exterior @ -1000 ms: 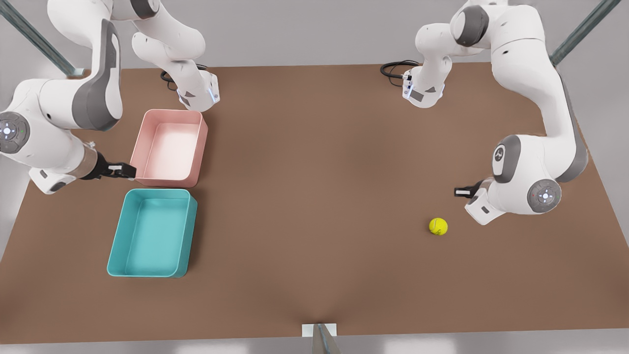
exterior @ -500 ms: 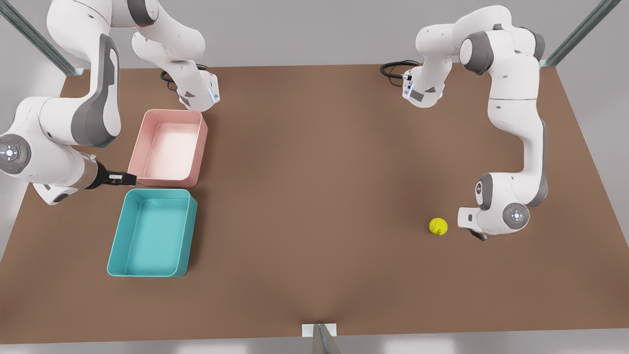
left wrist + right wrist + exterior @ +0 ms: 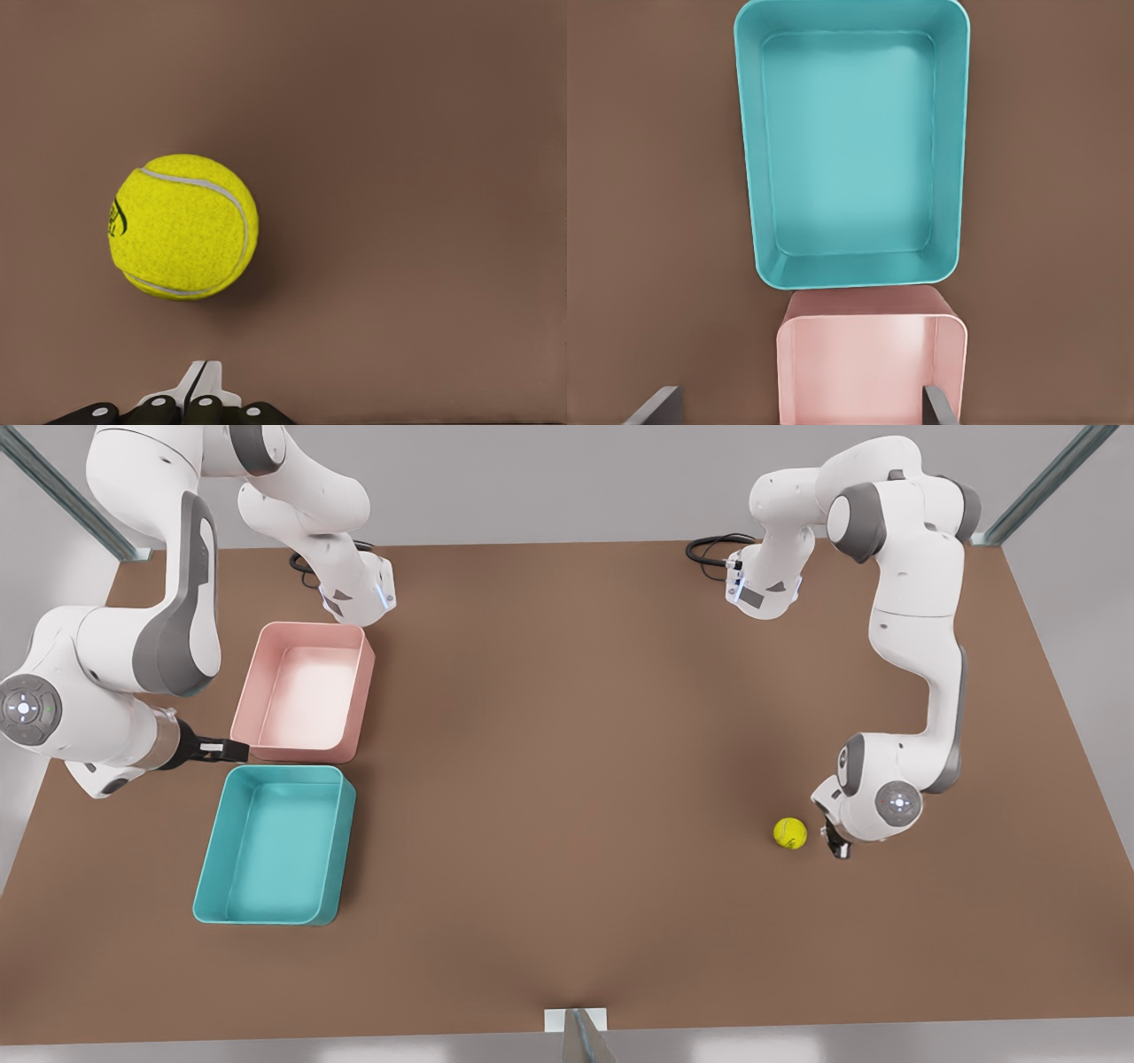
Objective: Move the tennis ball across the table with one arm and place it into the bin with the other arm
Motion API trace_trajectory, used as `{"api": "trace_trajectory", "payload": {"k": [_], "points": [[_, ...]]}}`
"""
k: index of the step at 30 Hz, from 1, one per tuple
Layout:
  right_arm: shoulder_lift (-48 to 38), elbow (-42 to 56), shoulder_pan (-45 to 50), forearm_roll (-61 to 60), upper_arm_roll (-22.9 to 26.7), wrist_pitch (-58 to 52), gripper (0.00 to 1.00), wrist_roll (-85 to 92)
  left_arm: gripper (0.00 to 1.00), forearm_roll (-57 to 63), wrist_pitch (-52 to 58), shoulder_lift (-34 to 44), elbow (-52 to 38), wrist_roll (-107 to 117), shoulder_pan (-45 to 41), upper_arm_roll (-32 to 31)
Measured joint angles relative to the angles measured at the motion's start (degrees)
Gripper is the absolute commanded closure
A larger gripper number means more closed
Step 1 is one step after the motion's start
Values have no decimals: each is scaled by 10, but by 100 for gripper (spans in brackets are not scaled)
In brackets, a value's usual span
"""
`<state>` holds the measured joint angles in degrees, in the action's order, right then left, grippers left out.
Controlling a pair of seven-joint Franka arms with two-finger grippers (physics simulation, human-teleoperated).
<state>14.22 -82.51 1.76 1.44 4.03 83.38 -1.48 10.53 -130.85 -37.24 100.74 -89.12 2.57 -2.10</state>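
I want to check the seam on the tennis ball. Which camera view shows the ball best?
The left wrist view: the tennis ball is close, with its curved seam and a dark mark plain, resting on the table just ahead of the left gripper. The front view gives it as a small yellow-green dot.

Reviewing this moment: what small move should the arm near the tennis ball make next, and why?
Probably sweep the left gripper sideways into the tennis ball. Its fingers look shut, so a grasp seems unlikely, and it sits low beside the ball, opposite the teal bin, where the right gripper waits.
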Motion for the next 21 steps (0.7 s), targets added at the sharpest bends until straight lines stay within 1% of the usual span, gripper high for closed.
{"api": "trace_trajectory", "payload": {"k": [8,10,12,13,15,17,18,19,20,21], "points": [[2,0,0,0,0,0,0,0,79,9,1,-1,2,-29,-21,0],[5,0,0,0,0,0,0,0,79,9,-10,-1,2,-18,-57,0],[5,0,0,-1,0,0,0,0,79,-5,-13,14,-1,25,-133,0],[5,0,0,-2,0,0,0,0,79,-47,-1,24,-15,51,-155,0],[6,0,0,-3,0,0,0,0,79,-100,24,33,-30,98,-168,1],[10,2,0,-5,0,1,0,0,79,-91,50,34,-50,139,-170,1],[13,3,1,-7,0,1,0,0,79,-81,92,35,-118,166,-166,1],[21,7,2,-10,-1,4,0,0,68,-73,152,38,-207,195,-159,2],[35,18,10,-16,-2,8,0,-1,0,-68,220,52,-285,225,-154,10],[51,32,26,-30,-3,13,0,-2,0,-56,290,75,-329,255,-154,13]]}}
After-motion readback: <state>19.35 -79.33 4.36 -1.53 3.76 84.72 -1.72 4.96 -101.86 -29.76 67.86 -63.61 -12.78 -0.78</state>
